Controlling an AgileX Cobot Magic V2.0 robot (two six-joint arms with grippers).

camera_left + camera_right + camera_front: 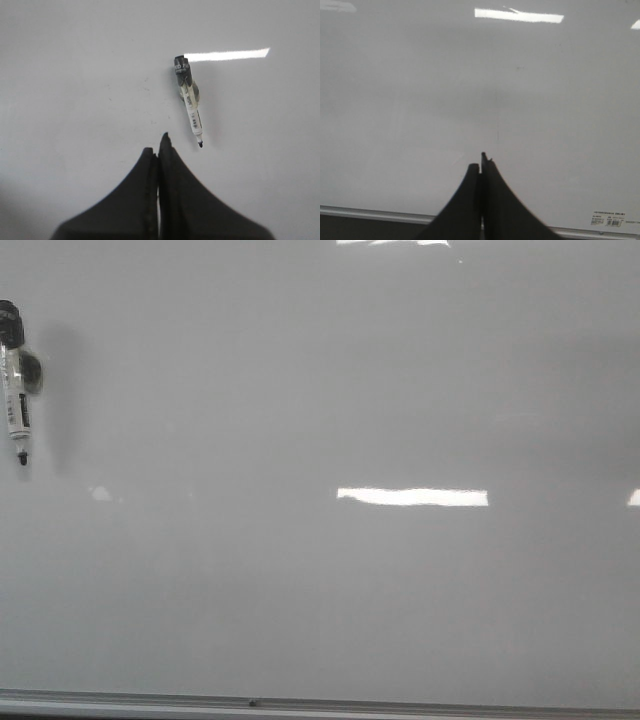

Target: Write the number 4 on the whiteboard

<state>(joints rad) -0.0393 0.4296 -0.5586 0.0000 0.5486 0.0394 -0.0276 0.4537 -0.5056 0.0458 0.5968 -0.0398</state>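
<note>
The whiteboard [320, 570] fills the front view, glossy white-grey with bright light reflections. No number 4 shows on it. A marker [16, 390] with a clear white body, black end and bare dark tip lies on the board at the far left. It also shows in the left wrist view [190, 100], just beyond and beside my left gripper [158, 144], which is shut and empty. My right gripper [481, 160] is shut and empty over the bare whiteboard [420, 100] near its front edge. Neither gripper shows in the front view.
A thin metal edge strip [320, 704] runs along the board's near side, also in the right wrist view [370, 213]. A small printed label [608, 220] sits on the board near that strip. A faint thin vertical mark [497, 134] is on the board.
</note>
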